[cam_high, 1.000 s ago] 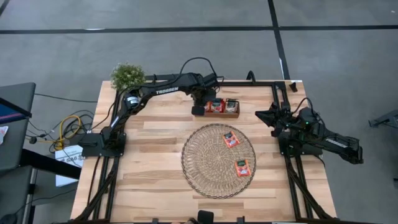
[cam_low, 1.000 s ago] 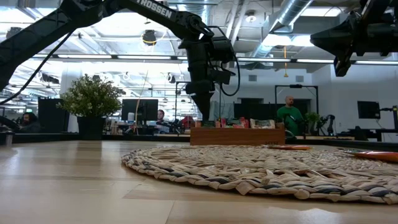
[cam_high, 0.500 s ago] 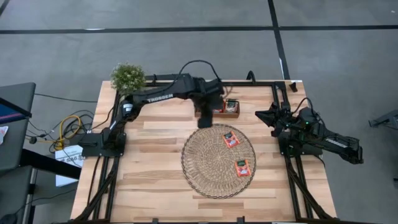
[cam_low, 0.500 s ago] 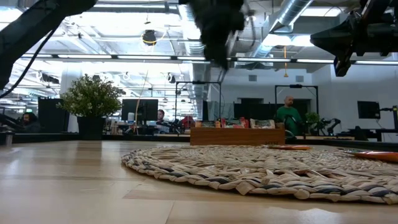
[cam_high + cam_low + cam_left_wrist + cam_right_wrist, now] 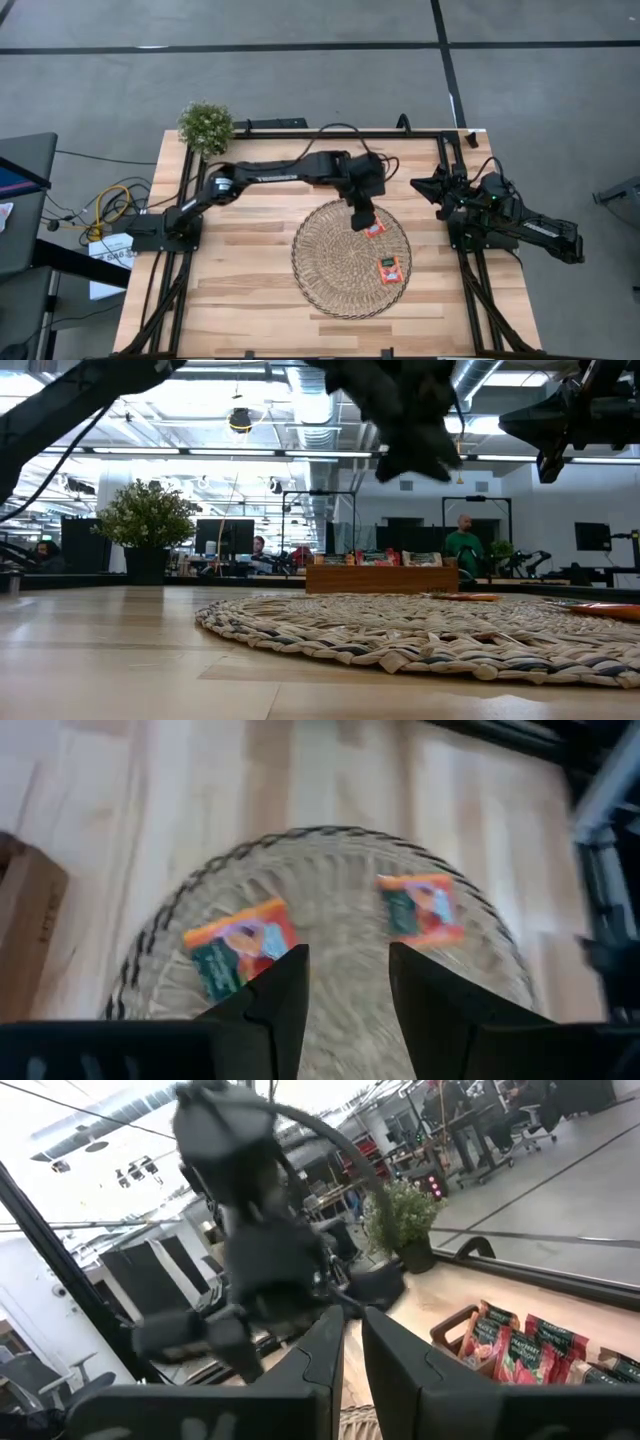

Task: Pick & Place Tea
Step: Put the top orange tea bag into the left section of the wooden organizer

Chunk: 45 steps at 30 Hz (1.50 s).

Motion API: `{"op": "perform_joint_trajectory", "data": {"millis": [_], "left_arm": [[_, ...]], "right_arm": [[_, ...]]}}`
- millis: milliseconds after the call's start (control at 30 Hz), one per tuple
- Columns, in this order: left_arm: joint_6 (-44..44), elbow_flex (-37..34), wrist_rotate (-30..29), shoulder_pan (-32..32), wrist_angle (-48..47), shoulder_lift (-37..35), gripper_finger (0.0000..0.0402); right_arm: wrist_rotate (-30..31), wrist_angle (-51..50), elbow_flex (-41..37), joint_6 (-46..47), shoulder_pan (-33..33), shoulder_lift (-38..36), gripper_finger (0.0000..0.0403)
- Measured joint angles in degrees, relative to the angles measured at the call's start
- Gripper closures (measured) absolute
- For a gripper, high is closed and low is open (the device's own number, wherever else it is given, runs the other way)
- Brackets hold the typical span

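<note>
Two red-orange tea sachets lie flat on the round woven mat (image 5: 335, 265): one (image 5: 373, 228) beside my left gripper (image 5: 362, 216), one (image 5: 390, 268) nearer the table's near edge. The left wrist view shows both (image 5: 240, 948) (image 5: 420, 907). My left gripper (image 5: 348, 982) hovers above the mat's far part, open, with only mat showing between its fingers. More sachets stand in the brown wooden tray (image 5: 520, 1345), which the left arm hides from above. My right gripper (image 5: 416, 184) waits raised at the table's right edge, open by a narrow gap (image 5: 353, 1335).
A potted plant (image 5: 205, 122) stands at the table's far left corner. The tray (image 5: 375, 578) sits just beyond the mat's far rim (image 5: 400, 630). Bare wood lies left of the mat and along the near edge. People show in the room beyond the table.
My left gripper has risen from the tray at the far side and swung toward the near and right, ending above the mat's far part beside one sachet. The two sachets on the mat have stayed in place.
</note>
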Motion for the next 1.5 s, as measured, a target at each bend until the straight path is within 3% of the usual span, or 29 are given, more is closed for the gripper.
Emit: {"op": "perform_joint_trajectory", "data": {"millis": [167, 300, 500, 1000, 1333, 1500], "left_arm": [[-2.93, -0.05, -6.01, 0.33, 0.17, 3.94, 0.0271], [-3.61, -0.11, -6.87, 0.78, 0.06, 5.14, 0.0271], [-5.36, -0.14, -14.45, 0.79, 0.78, 6.28, 0.0271], [-6.19, -0.2, -14.92, 0.12, 1.15, 9.27, 0.0267], [-5.11, -0.18, -15.15, -0.32, 2.39, 9.27, 0.02], [-6.5, -0.03, -15.17, 0.3, 4.42, 9.85, 0.0189]], "right_arm": [[-0.05, 0.0, 0.0, 0.01, 0.0, 0.0, 0.0369], [-1.42, 0.0, 0.0, 0.03, 0.09, 0.0, 0.0369], [-1.33, -0.02, 0.0, -0.15, 0.09, 0.0, 0.0369], [-1.33, -0.67, 0.0, -0.45, 0.07, 0.0, 0.0369], [-1.31, -1.44, 0.0, -0.45, 0.07, 0.0, 0.0369], [-1.33, -1.37, 0.0, -0.45, 0.07, 0.0, 0.0369]]}}
